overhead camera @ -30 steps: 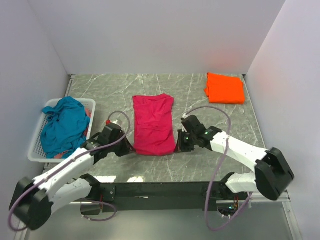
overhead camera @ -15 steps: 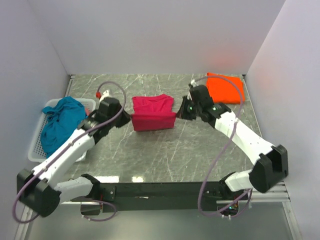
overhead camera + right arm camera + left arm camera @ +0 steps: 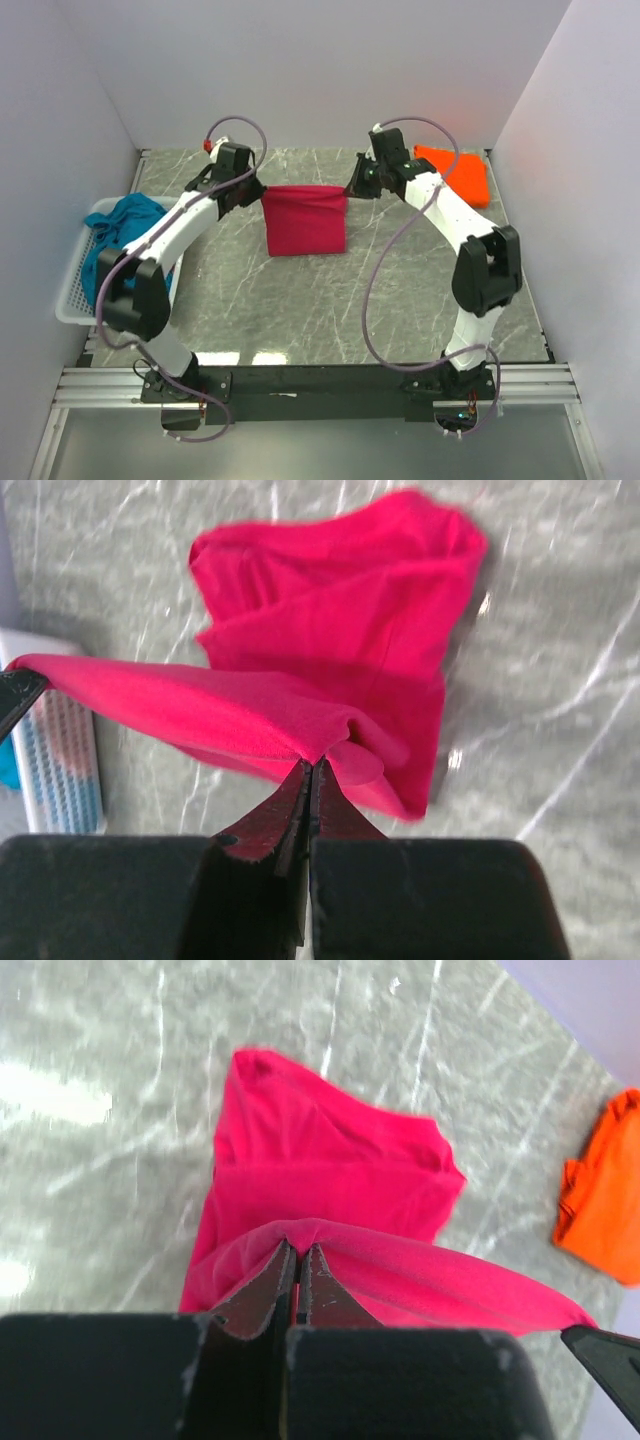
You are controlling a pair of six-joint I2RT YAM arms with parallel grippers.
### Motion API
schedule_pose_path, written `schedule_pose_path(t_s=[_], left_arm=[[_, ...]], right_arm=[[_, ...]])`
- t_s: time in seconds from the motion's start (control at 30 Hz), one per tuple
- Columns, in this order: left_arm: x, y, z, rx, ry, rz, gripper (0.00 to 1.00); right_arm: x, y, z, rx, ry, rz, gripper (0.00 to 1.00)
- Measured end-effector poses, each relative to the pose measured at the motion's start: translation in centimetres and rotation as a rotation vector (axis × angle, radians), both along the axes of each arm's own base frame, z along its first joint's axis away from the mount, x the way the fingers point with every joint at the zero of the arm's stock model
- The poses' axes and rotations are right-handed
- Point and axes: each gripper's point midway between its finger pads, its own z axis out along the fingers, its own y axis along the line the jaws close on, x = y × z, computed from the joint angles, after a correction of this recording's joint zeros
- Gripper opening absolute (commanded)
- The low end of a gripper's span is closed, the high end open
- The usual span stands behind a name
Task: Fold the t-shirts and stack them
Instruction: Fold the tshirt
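Note:
The magenta-pink t-shirt lies in the middle of the table, folded over on itself, with its far edge lifted taut between my two grippers. My left gripper is shut on its left corner; in the left wrist view the cloth bunches at the closed gripper. My right gripper is shut on the right corner; the right wrist view shows the shirt pinched at the gripper. The orange t-shirt lies folded at the back right. The teal-blue t-shirt sits crumpled in the basket.
A white lattice basket stands at the left edge of the grey marble table. White walls close in the back and both sides. The orange shirt also shows in the left wrist view.
Both grippers have carried the pink shirt's near edge from the front of the table up and over to the back, folding the shirt in half.

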Motion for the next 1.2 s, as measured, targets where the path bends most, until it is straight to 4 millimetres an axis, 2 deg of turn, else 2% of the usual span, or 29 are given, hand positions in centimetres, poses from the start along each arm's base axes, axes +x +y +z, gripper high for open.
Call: schedule_pose_path(t_s=[0.23,0.37,0.4,0.47,0.5,0.53,0.63,0.77,0.83,1.0,1.2], left_arm=[[4.9,-0.3,-3.1,0.023,0.052,-0.014,0.01],[6.9,-0.5,-5.2,0.019,0.082,-0.027,0.01],[7.3,-0.5,-6.0,0.018,0.097,-0.031,0.03],[8.2,-0.6,-6.8,0.021,0.107,-0.036,0.41],[8.7,-0.6,-7.3,0.027,0.111,-0.038,0.63],[9.2,-0.4,-7.7,0.031,0.116,-0.036,0.99],[10.4,-0.2,-8.1,0.028,0.124,-0.025,0.99],[10.9,0.2,-7.2,0.014,0.106,-0.032,0.99],[10.5,0.2,-6.6,0.003,0.088,-0.037,0.99],[6.6,0.7,-6.5,-0.011,0.115,-0.056,0.99],[1.1,1.4,-6.5,-0.039,0.143,-0.07,1.0]], right_arm=[[4.8,-0.3,-3.0,-0.004,0.038,-0.036,0.0],[7.5,-0.3,-4.8,-0.022,0.054,-0.057,0.0],[8.0,-0.2,-5.2,-0.026,0.058,-0.06,0.02],[9.0,-0.1,-6.3,-0.03,0.068,-0.07,0.41],[9.4,-0.1,-6.8,-0.029,0.072,-0.081,0.52],[9.9,-0.2,-7.2,-0.029,0.074,-0.083,0.67],[11.5,-0.5,-7.9,-0.018,0.07,-0.083,0.8],[12.0,-1.0,-7.8,-0.005,0.06,-0.079,0.8],[11.1,-1.4,-7.8,0.002,0.058,-0.074,0.8],[7.3,-1.7,-9.6,-0.032,0.129,-0.056,0.8],[5.3,0.0,-11.1,-0.09,0.152,-0.023,0.77]])
